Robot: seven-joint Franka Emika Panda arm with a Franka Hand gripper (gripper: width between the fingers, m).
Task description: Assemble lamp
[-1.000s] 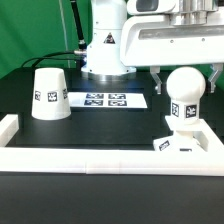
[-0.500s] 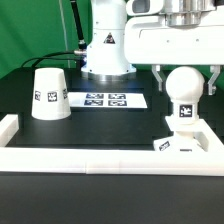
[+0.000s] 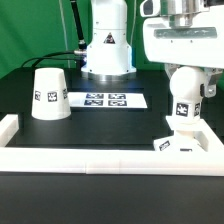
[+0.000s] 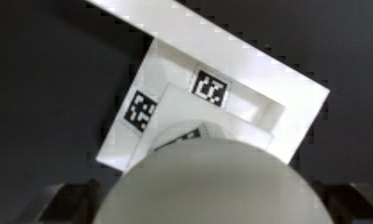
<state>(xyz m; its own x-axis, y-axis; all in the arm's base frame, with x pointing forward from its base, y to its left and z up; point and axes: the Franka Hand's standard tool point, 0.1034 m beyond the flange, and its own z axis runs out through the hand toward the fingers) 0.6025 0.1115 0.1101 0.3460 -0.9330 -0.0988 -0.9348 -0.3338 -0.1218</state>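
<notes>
The white round bulb stands upright by its tagged neck on the small square base, at the exterior view's right. My gripper is down over the bulb's round top, one finger on each side, jaws closed on the bulb. In the wrist view the bulb fills the space between the two dark fingers, with the tagged base beyond it; the gripper straddles it. The tapered shade stands mouth down at the exterior view's left, far from the gripper.
The marker board lies flat between the shade and the bulb. A long white rail runs along the front, with a short rail end at the left. The robot's base stands behind.
My gripper has shifted slightly sideways, and its fingers still flank the round top. The bulb has turned with the gripper; the base and shade have not moved.
</notes>
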